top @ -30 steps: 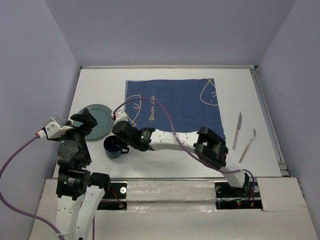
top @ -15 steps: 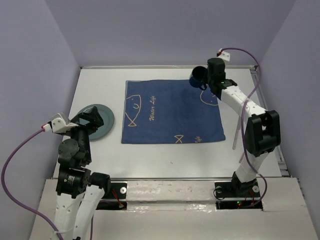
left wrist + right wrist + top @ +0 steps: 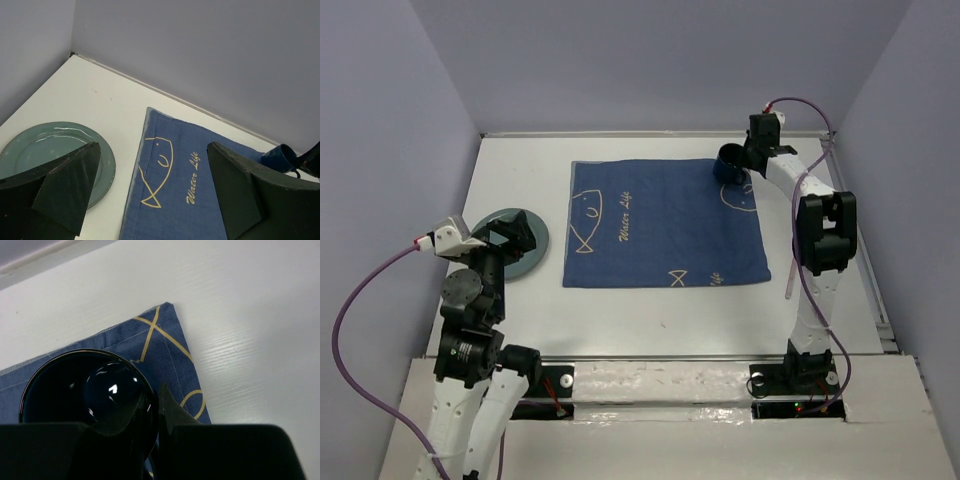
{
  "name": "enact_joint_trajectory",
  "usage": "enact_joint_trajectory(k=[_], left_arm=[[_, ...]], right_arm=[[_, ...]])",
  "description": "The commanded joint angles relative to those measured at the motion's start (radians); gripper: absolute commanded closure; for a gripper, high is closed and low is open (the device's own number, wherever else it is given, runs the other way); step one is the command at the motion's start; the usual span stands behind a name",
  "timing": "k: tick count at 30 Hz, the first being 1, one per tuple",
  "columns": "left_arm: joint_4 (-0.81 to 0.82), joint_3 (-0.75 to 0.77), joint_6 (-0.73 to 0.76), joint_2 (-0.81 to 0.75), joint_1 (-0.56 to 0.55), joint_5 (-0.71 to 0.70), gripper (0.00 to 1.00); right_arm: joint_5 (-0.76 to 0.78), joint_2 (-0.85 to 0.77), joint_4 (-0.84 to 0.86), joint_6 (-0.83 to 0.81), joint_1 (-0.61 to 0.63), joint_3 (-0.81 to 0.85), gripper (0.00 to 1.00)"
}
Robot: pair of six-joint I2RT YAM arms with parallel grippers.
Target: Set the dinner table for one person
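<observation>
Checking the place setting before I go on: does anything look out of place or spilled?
The plate lies on the bare table left of the cloth, not on it. The mug is held tilted in the right pincer at the cloth's far right corner; nothing spilled.

Table: white, matt, with a fine wood-like grain visible at close range.

Cloth: dark blue woven fabric, matt, with a hemmed edge. Yellow line motifs; whether printed or stitched cannot be determined from these views.

Mug, at the cloth's 1 o'clock corner: dark blue, high-gloss glaze, sharp light reflections inside the bowl.

Plate, at the table's 9 o'clock side: grey-green, glazed, soft sheen, ridged rim band.

Left pincer, fingers: dark, matt, plastic-looking, flat faces.

Right pincer: identical dark matt finish.

Right arm: white, smooth moulded shell.
</observation>
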Motion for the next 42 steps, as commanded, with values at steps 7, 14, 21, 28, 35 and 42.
enact_joint_trajectory(k=[7, 14, 21, 28, 35, 42], left_arm=[[0.052, 0.003, 0.019, 0.023, -0.004, 0.003, 0.01], [0.035, 0.005, -0.044, 0.049, -0.003, 0.041, 0.01], [-0.027, 0.029, -0.113, 0.104, -0.001, 0.072, 0.01], [-0.069, 0.018, -0.178, 0.158, -0.001, 0.032, 0.01], [-0.06, -0.077, -0.337, 0.239, 0.034, -0.011, 0.01], [0.035, -0.268, -0.513, 0.294, 0.256, 0.185, 0.03]], right_arm=[[-0.003, 0.015, 0.024, -0.003, -0.011, 0.102, 1.0], [0.016, 0.028, 0.015, -0.016, -0.011, 0.093, 1.0], [0.059, 0.033, 0.011, -0.04, -0.011, 0.082, 0.79], [-0.009, -0.04, -0.006, -0.011, -0.011, 0.061, 0.34], [-0.206, -0.339, 0.049, 0.13, -0.011, -0.154, 0.2], [-0.348, -0.727, 0.263, 0.225, 0.145, -0.621, 0.2]])
